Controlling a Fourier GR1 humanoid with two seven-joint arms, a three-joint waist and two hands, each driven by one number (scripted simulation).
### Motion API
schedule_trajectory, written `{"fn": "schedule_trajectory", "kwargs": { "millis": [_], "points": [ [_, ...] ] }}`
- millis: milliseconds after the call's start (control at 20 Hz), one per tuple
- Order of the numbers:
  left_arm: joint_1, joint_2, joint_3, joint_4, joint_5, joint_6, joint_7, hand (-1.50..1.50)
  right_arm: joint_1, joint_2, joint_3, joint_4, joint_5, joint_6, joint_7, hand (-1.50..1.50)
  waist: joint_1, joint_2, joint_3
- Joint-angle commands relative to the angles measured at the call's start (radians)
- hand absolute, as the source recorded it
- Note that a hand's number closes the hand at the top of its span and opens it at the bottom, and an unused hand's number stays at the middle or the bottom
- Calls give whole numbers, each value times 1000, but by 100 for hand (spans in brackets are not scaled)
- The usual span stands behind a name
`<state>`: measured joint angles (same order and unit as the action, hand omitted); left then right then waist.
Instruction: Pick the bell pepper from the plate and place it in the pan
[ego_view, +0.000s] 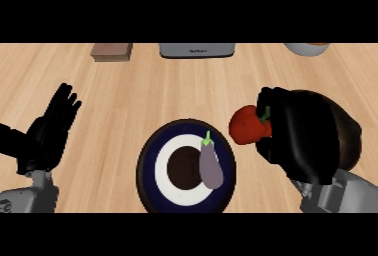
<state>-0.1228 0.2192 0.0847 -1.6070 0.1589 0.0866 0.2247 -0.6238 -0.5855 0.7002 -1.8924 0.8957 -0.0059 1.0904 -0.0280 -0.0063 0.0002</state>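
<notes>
A: Head view: where is the bell pepper (248, 125)?
B: In the right hand (295, 135), fingers curled round it, between the plate (151, 150) and the dark pan (347, 140).
A: Left hand (52, 130)?
B: Fingers straight, resting at the left edge.

Eggplant (211, 167) on plate (151, 165), counter (184, 85) centre | bell pepper (247, 125) right of plate, beside pan (347, 135)

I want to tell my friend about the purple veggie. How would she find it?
Look for the round dark plate with a white ring at the counter's front. The eggplant lies on its right side: long, purple, green-stemmed, unlike the red bell pepper in the right robot hand.
</notes>
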Motion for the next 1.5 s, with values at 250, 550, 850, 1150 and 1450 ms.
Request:
{"fn": "schedule_trajectory", "kwargs": {
  "millis": [250, 550, 850, 1150, 1450],
  "points": [
    [-30, -26, -23, 9, -30, 18, 7, 0, 226, -154, -352, 79, -95, -185, -205, 150, 21, 8, 1],
    [-30, 9, 21, -9, 15, -33, 19, 0, 332, -163, -492, 259, -203, -290, -504, 150, 32, 8, 1],
    [-48, -20, -2, 60, -20, -28, -19, 0, 339, -80, -529, 549, -301, -373, -834, 150, 37, 11, 1],
    [-41, -14, 5, -23, -5, -33, 43, 0, 249, 21, -539, 838, -211, -412, -955, 150, 41, 9, 0],
    [-86, -32, -8, -15, -31, 6, 64, 0, 220, 92, -646, 1085, -354, -381, -993, -150, 47, 12, 2]
  ]
}}
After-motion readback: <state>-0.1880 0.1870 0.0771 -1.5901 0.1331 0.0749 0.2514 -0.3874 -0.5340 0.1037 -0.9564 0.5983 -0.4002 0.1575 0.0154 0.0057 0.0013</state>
